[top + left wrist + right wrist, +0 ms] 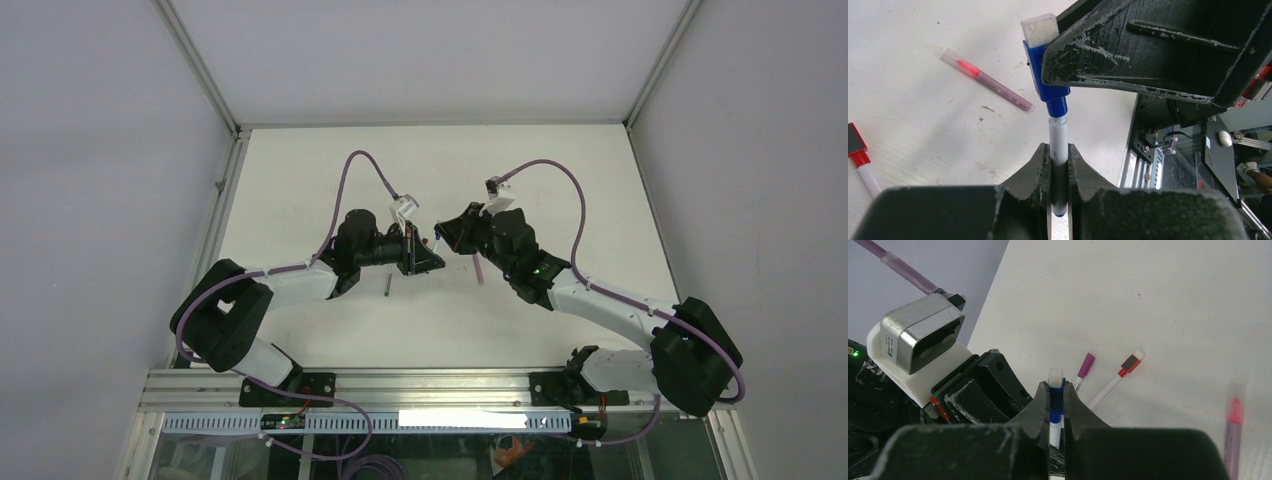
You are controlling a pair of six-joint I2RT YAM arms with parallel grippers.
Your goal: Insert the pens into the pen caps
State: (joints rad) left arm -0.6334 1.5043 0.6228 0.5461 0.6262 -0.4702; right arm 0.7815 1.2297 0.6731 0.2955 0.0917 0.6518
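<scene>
My left gripper (pixel 1060 150) is shut on a white pen (pixel 1058 132) with a blue end and holds it above the table. My right gripper (pixel 1056 392) is shut on a blue pen cap (pixel 1056 405) with a white felt top. The cap (pixel 1047 75) sits on the tip of that pen, in line with the barrel. In the top view the two grippers meet tip to tip, left (pixel 425 255) and right (pixel 447 236), over the table's middle. A right finger (pixel 1148 50) fills the upper right of the left wrist view.
Three more pens lie on the white table (pixel 1173 300): a red-capped white one (pixel 1120 376), a magenta-capped one (pixel 1084 367) and a pink one under a clear cap (pixel 1233 422). The pink one (pixel 988 82) and the red one (pixel 860 162) also show in the left wrist view.
</scene>
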